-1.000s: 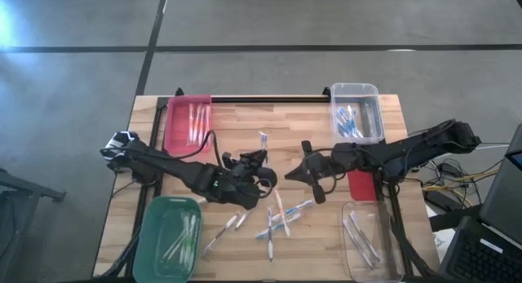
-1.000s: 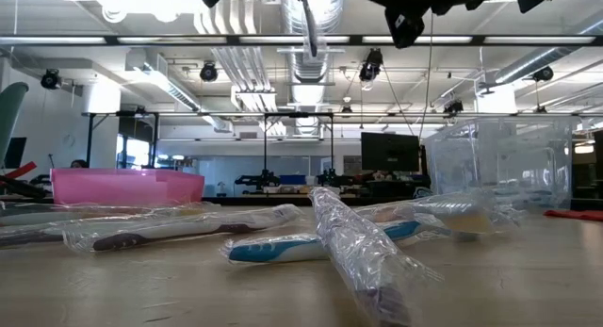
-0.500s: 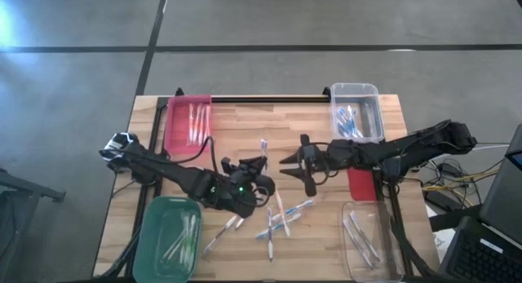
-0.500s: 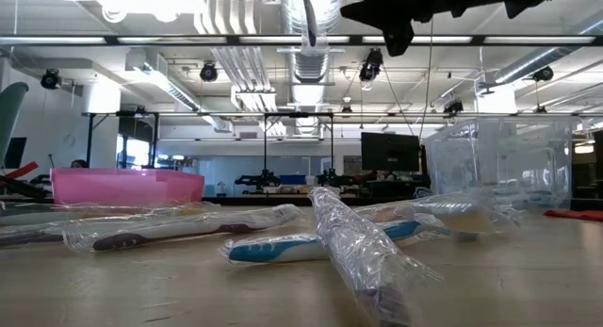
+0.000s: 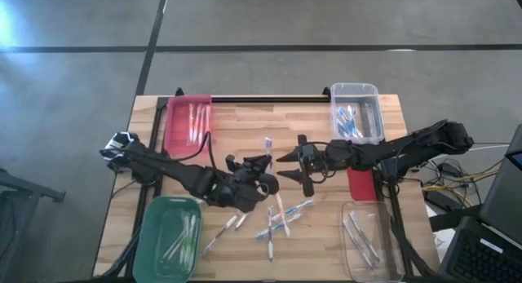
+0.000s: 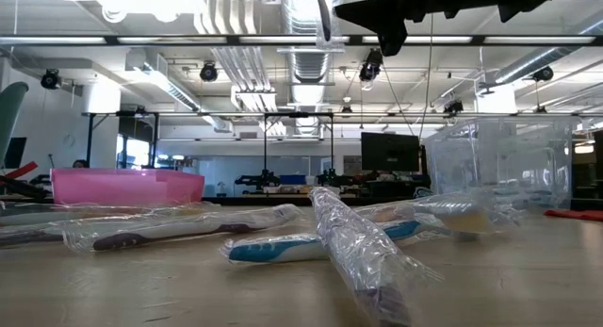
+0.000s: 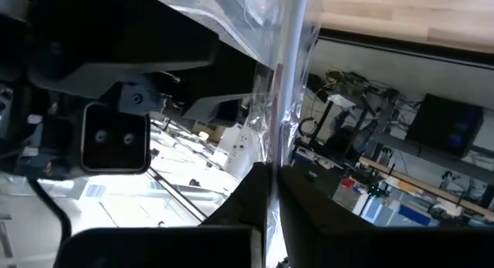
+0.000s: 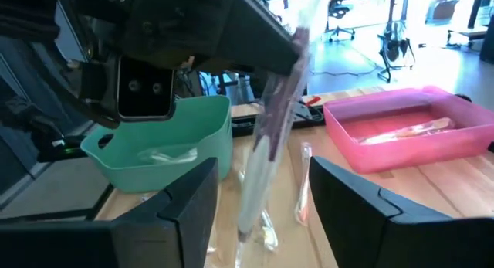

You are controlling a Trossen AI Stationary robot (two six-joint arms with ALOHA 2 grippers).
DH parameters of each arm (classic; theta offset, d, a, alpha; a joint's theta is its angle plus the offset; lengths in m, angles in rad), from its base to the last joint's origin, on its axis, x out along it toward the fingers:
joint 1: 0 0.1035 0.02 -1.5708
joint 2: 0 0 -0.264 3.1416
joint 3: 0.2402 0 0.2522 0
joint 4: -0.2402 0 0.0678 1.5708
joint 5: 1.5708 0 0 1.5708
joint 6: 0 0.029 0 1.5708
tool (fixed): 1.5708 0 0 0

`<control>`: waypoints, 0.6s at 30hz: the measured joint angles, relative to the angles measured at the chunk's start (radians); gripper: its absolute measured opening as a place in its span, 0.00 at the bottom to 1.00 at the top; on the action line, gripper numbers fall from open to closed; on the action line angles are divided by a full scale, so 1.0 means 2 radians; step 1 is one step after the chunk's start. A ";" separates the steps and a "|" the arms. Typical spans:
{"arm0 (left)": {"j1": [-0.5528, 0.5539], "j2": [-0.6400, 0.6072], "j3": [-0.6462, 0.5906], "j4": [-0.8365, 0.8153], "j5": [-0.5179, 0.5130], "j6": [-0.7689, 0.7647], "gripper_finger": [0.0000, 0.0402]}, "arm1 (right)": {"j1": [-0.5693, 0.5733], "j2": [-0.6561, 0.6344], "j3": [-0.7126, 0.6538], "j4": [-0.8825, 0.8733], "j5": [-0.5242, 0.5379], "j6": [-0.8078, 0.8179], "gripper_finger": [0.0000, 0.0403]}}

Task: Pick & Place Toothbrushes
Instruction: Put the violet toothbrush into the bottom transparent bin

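Pink bin (image 5: 188,120), upper left, green bin (image 5: 169,249), lower left, and two clear bins (image 5: 356,112), right, each contain toothbrushes. Loose toothbrushes (image 5: 281,219) lie at lower centre. Left gripper (image 5: 263,164), centre, is clamped on a raised wrapped brush (image 5: 266,146). Right gripper (image 5: 292,164) stands with jaws spread beside that brush, holding nothing.

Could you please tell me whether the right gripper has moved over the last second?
Yes. In the high view the right gripper has slid towards the left arm, away from the red block, its fingers opening around the held-up toothbrush.
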 joint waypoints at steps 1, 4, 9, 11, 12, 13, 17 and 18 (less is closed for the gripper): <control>0.002 0.000 0.000 0.003 0.002 0.005 0.05 | 0.000 0.001 0.000 0.001 0.000 0.000 0.50; 0.007 0.000 0.000 0.023 0.008 0.017 0.05 | 0.000 0.002 0.000 0.002 0.000 -0.001 0.50; 0.012 0.000 0.000 0.060 0.026 0.050 0.05 | -0.003 0.011 0.000 0.024 0.002 -0.005 0.46; 0.012 0.000 0.000 0.070 0.030 0.058 0.05 | -0.004 0.012 0.000 0.028 0.002 -0.006 0.45; 0.012 0.000 0.000 0.072 0.032 0.061 0.05 | -0.005 0.012 0.000 0.027 0.003 -0.006 0.44; 0.012 0.000 0.000 0.074 0.032 0.066 0.05 | -0.006 0.013 0.000 0.027 0.007 -0.006 0.43; 0.015 0.000 0.000 0.082 0.032 0.074 0.05 | -0.008 0.016 0.000 0.038 0.017 -0.006 0.39; 0.017 0.002 0.000 0.084 0.032 0.075 0.05 | -0.007 0.019 0.000 0.044 0.017 -0.006 0.38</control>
